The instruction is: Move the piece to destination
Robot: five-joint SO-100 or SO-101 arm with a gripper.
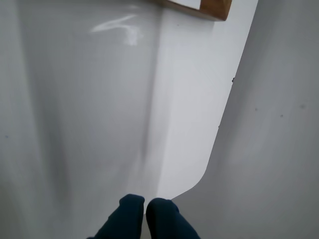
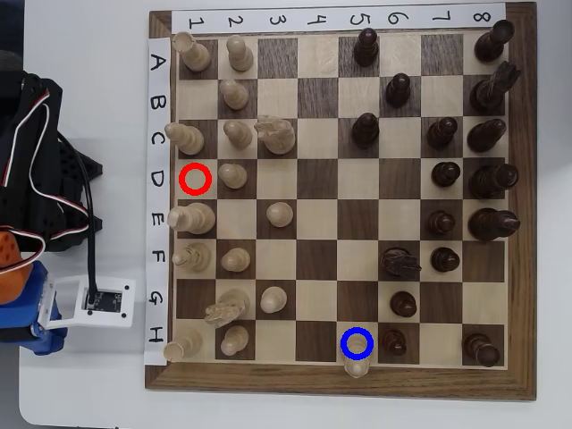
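Note:
In the overhead view the piece [image 2: 357, 365], pale cream and slender, stands on the destination [image 2: 357, 343], the blue-ringed square in row H, column 5, near the board's front edge. The red-ringed square [image 2: 195, 179] in row D, column 1 is bare. My gripper [image 1: 145, 205] shows at the bottom of the wrist view. Its two dark blue fingertips [image 1: 130, 209] are pressed together with nothing between them, over the white table and away from the board. In the overhead view the folded arm [image 2: 36, 179] sits left of the board.
The wooden chessboard [image 2: 161, 380] carries several pale pieces on its left columns and several dark ones on the right. One of its corners [image 1: 209, 9] shows at the top of the wrist view. The table's rounded corner [image 1: 202, 174] lies near the fingertips.

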